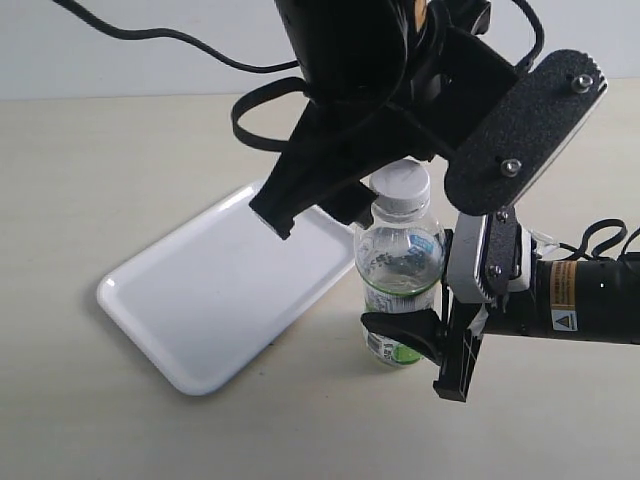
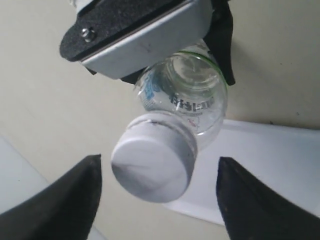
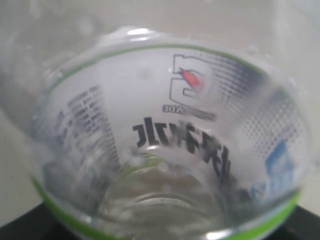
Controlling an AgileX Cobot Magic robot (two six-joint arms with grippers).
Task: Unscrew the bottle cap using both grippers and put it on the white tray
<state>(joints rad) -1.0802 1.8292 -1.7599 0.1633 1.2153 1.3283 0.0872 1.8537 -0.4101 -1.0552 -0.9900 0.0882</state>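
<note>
The clear bottle [image 1: 400,265] stands upright on the table beside the white tray [image 1: 200,300], with its white ribbed bottle cap [image 1: 402,185] on the neck. My right gripper [image 1: 425,345], grey-white bodied, reaches in from the right and is shut on the bottle's lower labelled part; the bottle [image 3: 165,125] fills the right wrist view. The bulky black left gripper [image 1: 318,212] hangs open above the cap. In the left wrist view the cap [image 2: 152,165] lies between its two spread black jaws, touching neither.
The tray's right corner lies right beside the bottle. A black cable [image 1: 180,40] loops behind the left arm. Beige table [image 1: 100,420] surrounds everything.
</note>
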